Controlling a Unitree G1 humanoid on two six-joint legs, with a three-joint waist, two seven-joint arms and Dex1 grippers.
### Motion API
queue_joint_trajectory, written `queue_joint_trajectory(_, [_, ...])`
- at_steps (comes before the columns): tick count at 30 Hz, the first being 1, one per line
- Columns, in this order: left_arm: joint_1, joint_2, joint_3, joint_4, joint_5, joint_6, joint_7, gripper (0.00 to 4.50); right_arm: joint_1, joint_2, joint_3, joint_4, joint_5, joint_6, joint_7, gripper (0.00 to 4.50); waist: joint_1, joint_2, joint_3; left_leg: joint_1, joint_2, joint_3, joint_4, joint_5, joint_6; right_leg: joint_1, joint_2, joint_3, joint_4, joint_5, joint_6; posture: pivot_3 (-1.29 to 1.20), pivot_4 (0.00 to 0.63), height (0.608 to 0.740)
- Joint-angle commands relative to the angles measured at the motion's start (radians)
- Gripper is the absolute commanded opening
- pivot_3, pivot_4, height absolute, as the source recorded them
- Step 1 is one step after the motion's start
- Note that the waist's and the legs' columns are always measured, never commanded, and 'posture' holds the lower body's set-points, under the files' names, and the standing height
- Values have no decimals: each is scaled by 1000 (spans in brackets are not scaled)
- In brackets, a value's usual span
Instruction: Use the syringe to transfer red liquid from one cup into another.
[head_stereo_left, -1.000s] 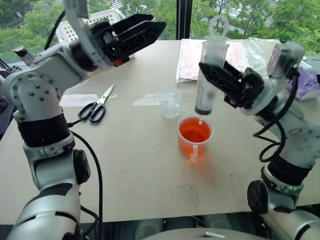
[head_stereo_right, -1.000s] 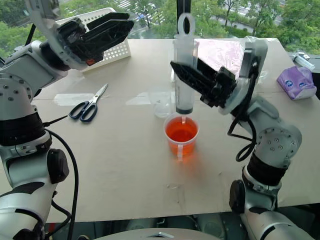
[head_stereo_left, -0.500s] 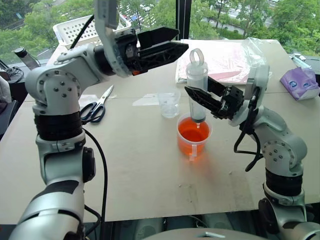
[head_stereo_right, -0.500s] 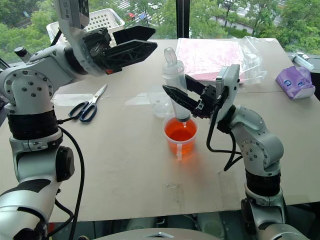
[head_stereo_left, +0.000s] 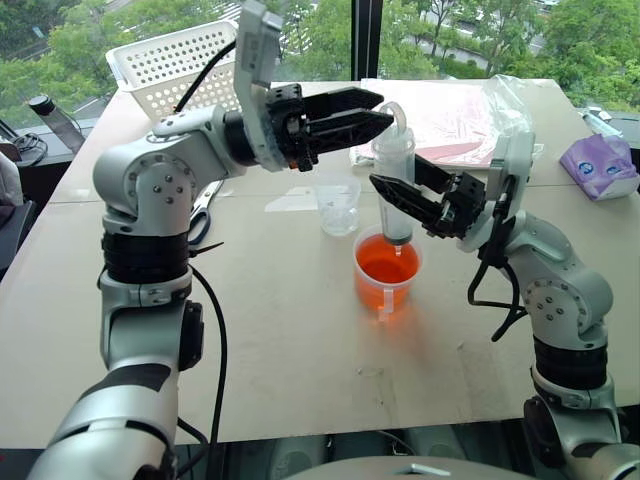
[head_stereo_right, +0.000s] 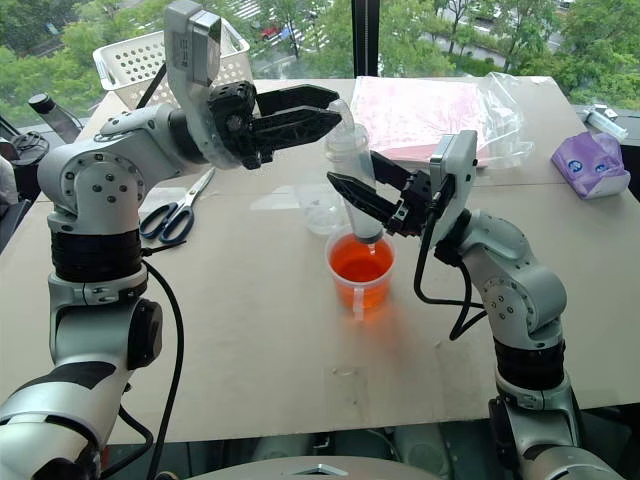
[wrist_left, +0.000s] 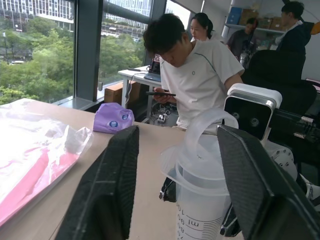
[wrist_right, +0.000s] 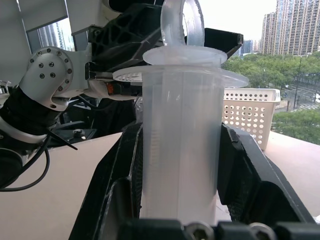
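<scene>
- The wide handled cup (head_stereo_left: 388, 270) stands on the tabletop (head_stereo_left: 300, 340), roughly half full of red liquid (head_stereo_left: 385, 264), with its flat handle tab facing the robot.
- The small plain cup (head_stereo_left: 339, 205) stands just beyond it, on the robot's left side; it looks empty.
- A white perforated basket (head_stereo_left: 170, 60) sits at the far left corner of the tabletop; what is in it cannot be seen.
- The syringe (head_stereo_left: 394, 170) is above the wide cup, long axis nearly upright and leaning slightly, short tip pointing down into the cup's mouth at or just above the liquid, plunger ring at the top. Its barrel looks empty.
- The right pincer (head_stereo_left: 400, 205) is clamped around the middle of the syringe barrel, one finger on each side.
- The left pincer (head_stereo_left: 375, 108) reaches in from the left at the plunger ring; its fingers (wrist_left: 107, 185) stand on either side of the ring, partly open, and whether they touch it cannot be told.
- Scissors (head_stereo_right: 172, 210) lie on the tabletop to the left.
</scene>
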Motion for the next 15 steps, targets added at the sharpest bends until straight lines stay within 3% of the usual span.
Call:
queue_joint_trajectory(1, [-18, 2, 11, 0, 12, -19, -15, 662, -21, -7, -8, -18, 18, -31, 3, 1530, 1, 0, 0, 0, 0, 0, 0, 0, 0, 0, 0, 0, 0, 0, 0, 0, 150, 740])
queue_joint_trajectory(2, [-19, 0, 12, 2, 15, -19, -17, 160, -22, -7, -8, -17, 19, -33, 0, 1530, 1, 0, 0, 0, 0, 0, 0, 0, 0, 0, 0, 0, 0, 0, 0, 0, 150, 740])
queue_joint_trajectory(3, [-19, -3, 9, 2, 19, -20, -20, 67, -21, -9, -5, -16, 17, -35, 1, 1530, 1, 0, 0, 0, 0, 0, 0, 0, 0, 0, 0, 0, 0, 0, 0, 0, 150, 740])
queue_joint_trajectory(15, [-40, -80, -6, -9, 23, -4, 1, 67, -18, -65, 55, -3, -63, -93, 40, 1530, 4, 0, 0, 0, 0, 0, 1, 0, 0, 0, 0, 0, 0, 0, 0, 0, 150, 740])
